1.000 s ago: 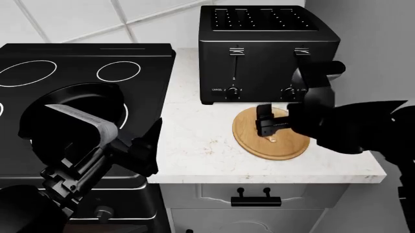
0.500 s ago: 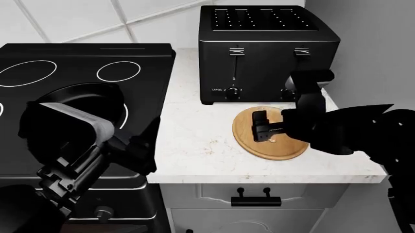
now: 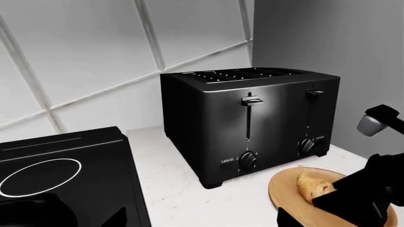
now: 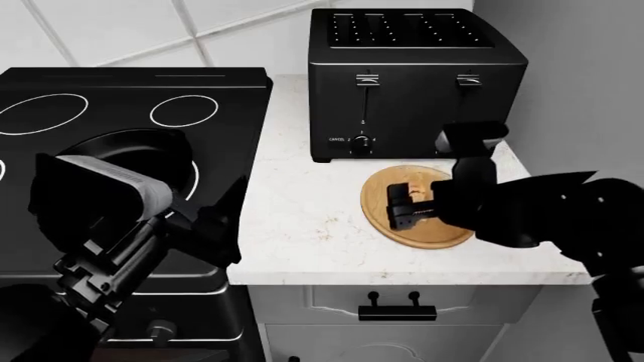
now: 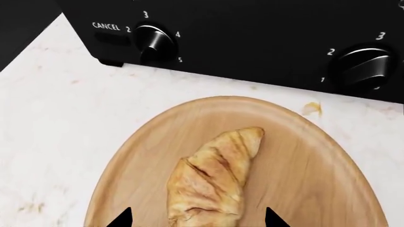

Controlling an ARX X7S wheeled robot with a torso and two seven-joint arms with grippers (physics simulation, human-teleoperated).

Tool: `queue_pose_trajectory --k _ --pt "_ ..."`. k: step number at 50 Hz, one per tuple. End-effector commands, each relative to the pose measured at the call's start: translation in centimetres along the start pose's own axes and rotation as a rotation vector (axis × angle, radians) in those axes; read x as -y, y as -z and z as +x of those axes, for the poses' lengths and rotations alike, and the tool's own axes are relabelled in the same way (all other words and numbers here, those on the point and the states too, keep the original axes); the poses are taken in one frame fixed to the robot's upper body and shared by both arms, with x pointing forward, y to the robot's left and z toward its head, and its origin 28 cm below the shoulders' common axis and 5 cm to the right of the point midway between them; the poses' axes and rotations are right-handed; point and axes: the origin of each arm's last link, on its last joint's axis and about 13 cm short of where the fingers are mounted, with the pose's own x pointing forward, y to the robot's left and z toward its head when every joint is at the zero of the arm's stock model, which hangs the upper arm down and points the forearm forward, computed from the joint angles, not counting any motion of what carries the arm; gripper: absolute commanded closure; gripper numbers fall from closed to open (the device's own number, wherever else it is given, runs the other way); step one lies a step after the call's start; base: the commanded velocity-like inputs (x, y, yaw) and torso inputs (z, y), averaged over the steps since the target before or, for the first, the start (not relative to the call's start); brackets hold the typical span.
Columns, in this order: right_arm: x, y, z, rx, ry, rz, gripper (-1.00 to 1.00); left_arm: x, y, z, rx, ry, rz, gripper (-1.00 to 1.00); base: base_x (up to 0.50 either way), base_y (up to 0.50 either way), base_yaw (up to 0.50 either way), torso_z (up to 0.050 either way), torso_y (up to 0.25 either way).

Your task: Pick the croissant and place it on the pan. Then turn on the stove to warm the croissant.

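Note:
The croissant [image 5: 213, 178] lies golden and ridged on a round wooden board [image 5: 315, 175] in front of the toaster. My right gripper [image 5: 197, 220] is open just above it, one fingertip on each side of the pastry's wide end. In the head view the right gripper [image 4: 400, 205] covers most of the croissant [image 4: 417, 188]. The black pan [image 4: 151, 151] sits on the stove [image 4: 101, 105] at the left, partly hidden by my left arm. My left gripper [image 4: 229, 226] is open and holds nothing, over the stove's right edge. The left wrist view also shows the croissant [image 3: 313, 185].
A black four-slot toaster [image 4: 412, 83] stands right behind the board [image 4: 443, 230], with its dials [image 5: 154, 43] close to my right gripper. A grey wall closes the right side. White marble counter [image 4: 302, 219] lies between stove and board. A drawer handle [image 4: 396, 311] is below.
My right gripper has come down and slightly left onto the board, ending astride the croissant. The left arm has barely shifted.

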Motion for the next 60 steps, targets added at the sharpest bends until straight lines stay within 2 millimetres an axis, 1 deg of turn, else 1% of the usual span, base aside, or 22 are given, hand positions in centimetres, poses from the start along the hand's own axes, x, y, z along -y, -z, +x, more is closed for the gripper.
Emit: queue_pose_trajectory --k 1,16,17,22,36,41,48,55,60 --pt "0.0 0.3 0.4 -0.014 -0.011 0.003 -1.0 0.0 0.0 0.0 0.001 -0.001 0.0 -1.0 0.0 0.0 0.0 0.0 0.0" --pt "0.1 0.4 0.5 -0.015 0.002 0.0 -1.0 -0.1 0.1 0.1 0.0 -0.005 -0.002 -1.0 0.0 0.0 0.0 0.0 0.0" --pt "0.1 0.5 0.5 -0.015 0.003 0.0 1.0 -0.1 0.1 0.2 0.0 -0.007 -0.002 -1.0 0.0 0.0 0.0 0.0 0.0" --pt "0.1 0.5 0.5 -0.017 0.003 -0.004 1.0 -0.1 0.1 0.2 0.0 -0.01 -0.004 -1.0 0.0 0.0 0.0 0.0 0.0" --pt "-0.1 0.1 -0.3 0.029 0.004 -0.021 1.0 -0.1 0.0 0.1 0.007 -0.008 -0.005 -1.0 0.0 0.0 0.0 0.0 0.0" --pt "-0.4 -0.2 -1.1 0.055 0.008 -0.043 1.0 -0.1 0.1 0.0 -0.001 -0.001 -0.005 -1.0 0.0 0.0 0.0 0.0 0.0" --pt "-0.7 -0.1 -2.3 0.082 0.02 -0.06 1.0 0.0 0.2 0.0 -0.002 0.006 -0.008 -1.0 0.0 0.0 0.0 0.0 0.0" --pt "-1.0 0.0 -3.2 0.117 0.038 -0.122 1.0 0.0 0.2 0.0 -0.002 -0.004 -0.007 -1.0 0.0 0.0 0.0 0.0 0.0" --pt "-1.3 0.0 -4.2 0.154 0.054 -0.158 1.0 0.1 0.3 0.0 0.006 -0.004 -0.012 -1.0 0.0 0.0 0.0 0.0 0.0"
